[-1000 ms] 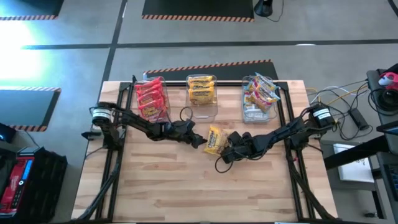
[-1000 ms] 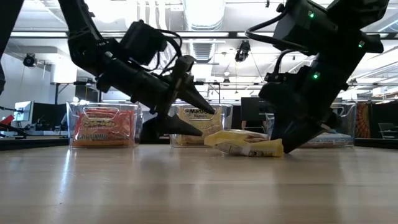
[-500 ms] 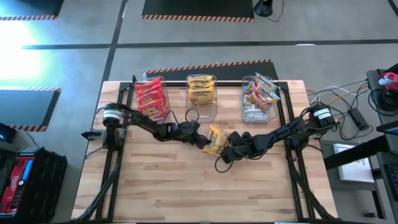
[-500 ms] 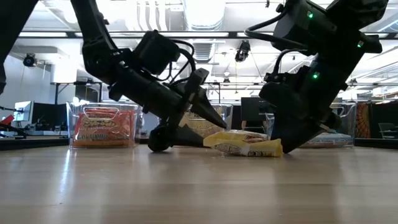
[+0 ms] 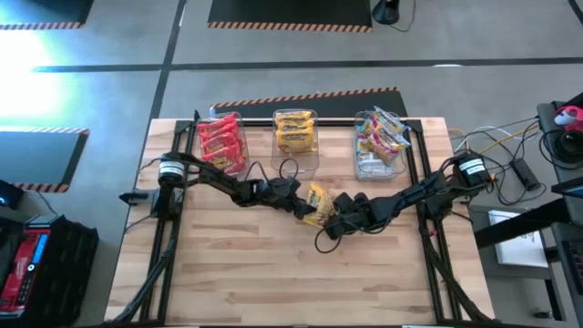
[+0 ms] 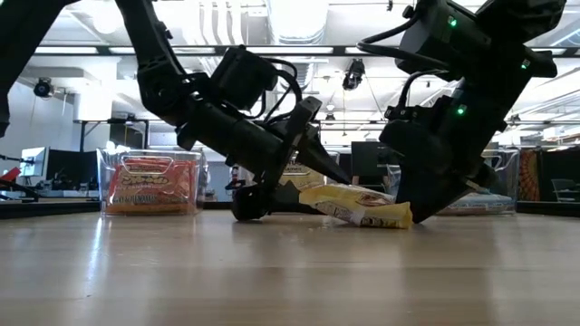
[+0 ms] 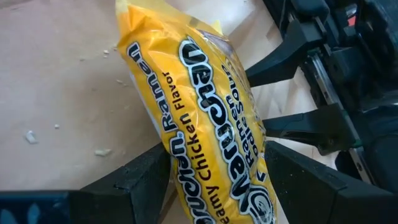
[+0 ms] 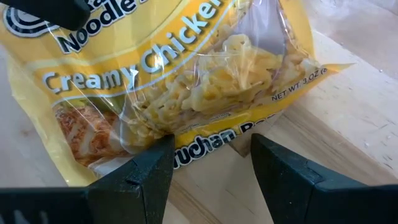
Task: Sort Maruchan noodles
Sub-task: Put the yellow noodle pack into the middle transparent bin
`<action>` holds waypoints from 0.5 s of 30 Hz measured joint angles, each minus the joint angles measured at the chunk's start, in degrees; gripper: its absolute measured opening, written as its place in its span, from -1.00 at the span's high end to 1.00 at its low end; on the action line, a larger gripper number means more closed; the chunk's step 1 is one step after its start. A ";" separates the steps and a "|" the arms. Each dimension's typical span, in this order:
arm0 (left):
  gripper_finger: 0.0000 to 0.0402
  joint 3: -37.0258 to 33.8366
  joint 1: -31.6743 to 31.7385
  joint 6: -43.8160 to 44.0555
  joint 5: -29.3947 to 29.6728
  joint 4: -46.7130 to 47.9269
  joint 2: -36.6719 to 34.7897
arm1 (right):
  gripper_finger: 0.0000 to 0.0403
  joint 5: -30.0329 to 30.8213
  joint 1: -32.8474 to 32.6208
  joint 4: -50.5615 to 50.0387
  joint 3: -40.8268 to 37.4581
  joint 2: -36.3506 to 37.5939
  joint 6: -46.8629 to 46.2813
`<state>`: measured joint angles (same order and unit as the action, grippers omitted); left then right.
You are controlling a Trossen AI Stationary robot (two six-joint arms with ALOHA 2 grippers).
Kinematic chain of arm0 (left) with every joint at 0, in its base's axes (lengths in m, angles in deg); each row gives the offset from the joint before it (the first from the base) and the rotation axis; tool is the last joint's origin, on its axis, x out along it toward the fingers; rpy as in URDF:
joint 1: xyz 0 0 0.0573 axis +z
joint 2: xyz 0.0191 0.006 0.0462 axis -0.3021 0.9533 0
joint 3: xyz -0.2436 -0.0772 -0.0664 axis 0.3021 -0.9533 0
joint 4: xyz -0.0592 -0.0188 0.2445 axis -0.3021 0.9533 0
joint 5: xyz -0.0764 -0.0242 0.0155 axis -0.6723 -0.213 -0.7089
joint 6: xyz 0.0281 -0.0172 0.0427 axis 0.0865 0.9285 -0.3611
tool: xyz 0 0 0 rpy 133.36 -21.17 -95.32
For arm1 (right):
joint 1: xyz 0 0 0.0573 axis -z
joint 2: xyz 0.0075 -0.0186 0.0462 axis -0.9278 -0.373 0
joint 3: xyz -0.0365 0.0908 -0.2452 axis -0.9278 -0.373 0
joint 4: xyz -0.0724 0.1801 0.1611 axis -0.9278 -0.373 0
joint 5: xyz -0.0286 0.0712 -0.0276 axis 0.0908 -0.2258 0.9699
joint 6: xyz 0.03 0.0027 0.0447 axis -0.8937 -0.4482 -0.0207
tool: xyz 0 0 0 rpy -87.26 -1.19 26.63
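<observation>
1. Near the middle of the wooden table point(image 5: 273, 264), a yellow Creamy Chicken noodle packet point(image 5: 316, 202) lies between the two grippers, one end lifted slightly off the wood in the low view point(image 6: 358, 206).
2. The left gripper point(image 5: 299, 202) reaches in from the left. In its wrist view the packet point(image 7: 205, 130) runs between its two dark fingers point(image 7: 140, 180), one on each side of the packet's end; the jaws are spread and straddle it, and it is not clear that they pinch it.
3. The right gripper point(image 5: 333, 219) comes from the right at the packet's other end. Its fingers point(image 8: 140, 171) stand apart with the packet's edge point(image 8: 186, 81) just beyond the tips, on or over the seam; the jaws look released, not clamped.
4. In the low view both arms slant down to the packet, the left gripper point(image 6: 313, 177) above one end and the right gripper point(image 6: 419, 204) at the other.
5. Along the far edge stand three clear bins: the left bin point(image 5: 221, 144) holds red packets, the middle bin point(image 5: 296, 137) yellow-orange ones, and the right bin point(image 5: 378, 144) multicoloured ones.
</observation>
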<state>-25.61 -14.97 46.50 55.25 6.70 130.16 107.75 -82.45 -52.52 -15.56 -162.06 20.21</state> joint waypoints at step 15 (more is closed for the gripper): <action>0.20 -0.10 -0.04 1.07 -3.29 -2.00 0.00 | 0.00 -0.21 0.00 0.07 -0.02 0.21 0.26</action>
<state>-25.71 -15.01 47.57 51.96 4.70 130.16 107.54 -82.45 -52.46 -15.58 -161.84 20.47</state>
